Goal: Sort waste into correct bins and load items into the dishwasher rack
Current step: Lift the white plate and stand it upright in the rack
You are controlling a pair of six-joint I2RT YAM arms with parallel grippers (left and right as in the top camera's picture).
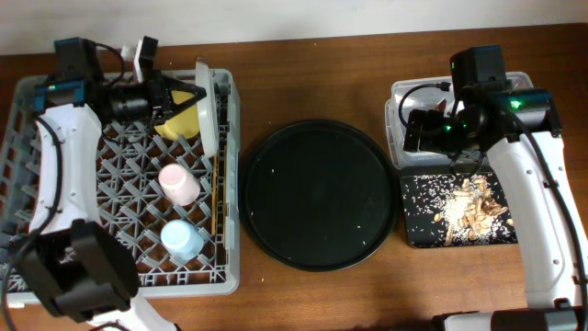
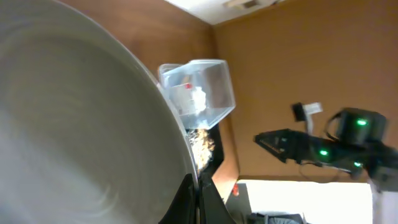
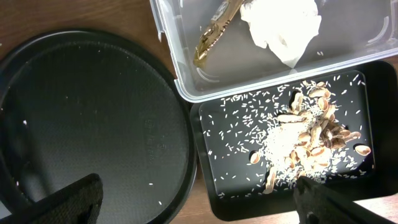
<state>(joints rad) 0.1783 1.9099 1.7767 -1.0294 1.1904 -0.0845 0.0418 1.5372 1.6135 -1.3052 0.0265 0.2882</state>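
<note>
Left end effector [image 1: 182,97] is clenched on the plate [image 1: 206,103], which stands on edge at the rack's [image 1: 119,175] far-right corner, just beside the bowl [image 1: 180,119]. Best bet: keep it upright, seat the rim between pegs, then release. Right end effector [image 3: 196,186] hangs wide open, empty.

- Dishwasher rack [image 1: 129,216]: large grey lattice crate, left of overhead frame.
- Pink cup [image 1: 179,184]: rack centre. Light-blue cup [image 1: 184,241] just below it.
- Yellow bowl [image 1: 182,118]: tilted, rack top.
- Plate [image 1: 208,106]: pale, on edge beside bowl, rim pinched in left pincer [image 2: 198,186].
- Chopsticks [image 1: 218,198]: along rack's right wall.
- Clear tub [image 3: 180,74]: upper right, holds brown-gold wrapper [image 3: 214,31] and crumpled white napkin [image 3: 283,28].
- Black tray [image 3: 236,202]: directly below tub, strewn with beige scraps [image 3: 305,140].
</note>
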